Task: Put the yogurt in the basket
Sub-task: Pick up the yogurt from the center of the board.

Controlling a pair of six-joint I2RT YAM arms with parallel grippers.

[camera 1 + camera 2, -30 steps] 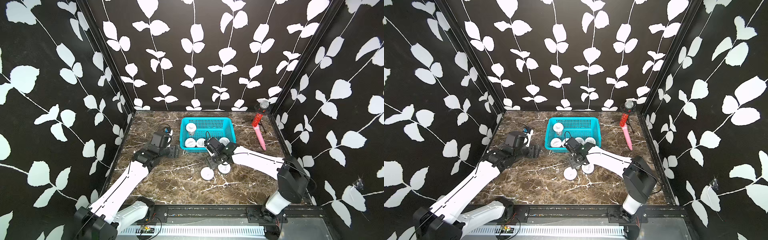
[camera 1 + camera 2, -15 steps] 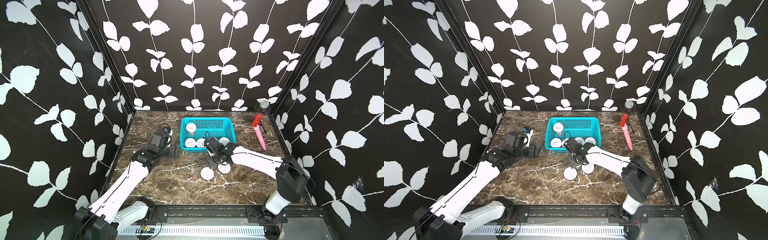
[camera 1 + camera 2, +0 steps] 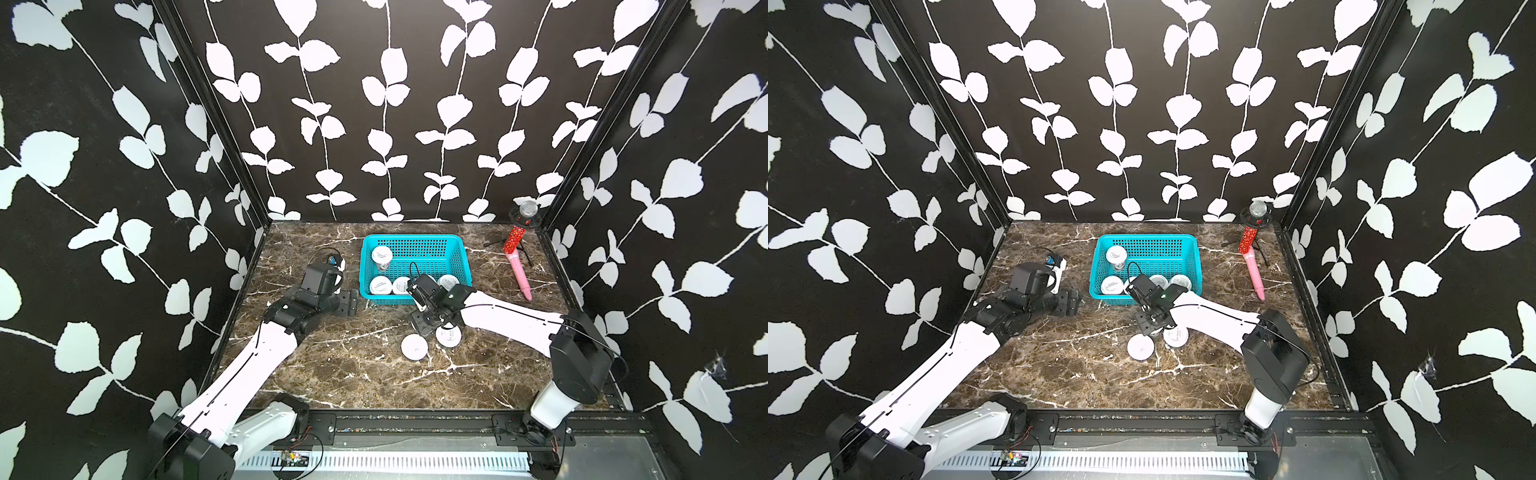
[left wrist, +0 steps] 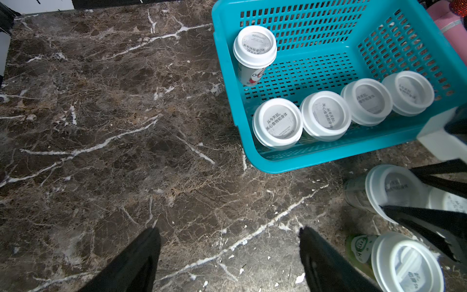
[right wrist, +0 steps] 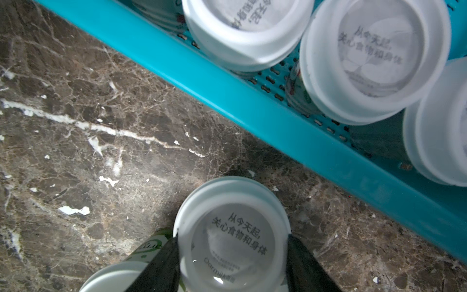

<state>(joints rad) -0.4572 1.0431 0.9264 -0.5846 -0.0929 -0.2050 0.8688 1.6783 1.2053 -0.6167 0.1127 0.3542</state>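
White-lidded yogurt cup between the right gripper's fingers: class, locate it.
In the right wrist view, the white-lidded yogurt cup stands on the brown marble table between the fingers of the right gripper, just outside the turquoise plastic basket.

Basket (image 3: 413,237) with far half free behind row of four cups (image 4: 326,116), corner cup (image 3: 381,254) far left, broad bare counter (image 3: 332,365) leftward, two loose cups (image 3: 414,347) hemming right tool (image 5: 232,239) clasping gripped cup (image 5: 231,215).

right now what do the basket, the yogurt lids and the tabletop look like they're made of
Basket: moulded turquoise plastic, slightly glossy, with punched grid walls and a smooth rolled rim.
Yogurt lids: thin white plastic, matte and faintly translucent, since grey print shows through the centre.
Tabletop: brown marble look with white veins and a dull sheen. Whether it is stone or printed laminate cannot be told.
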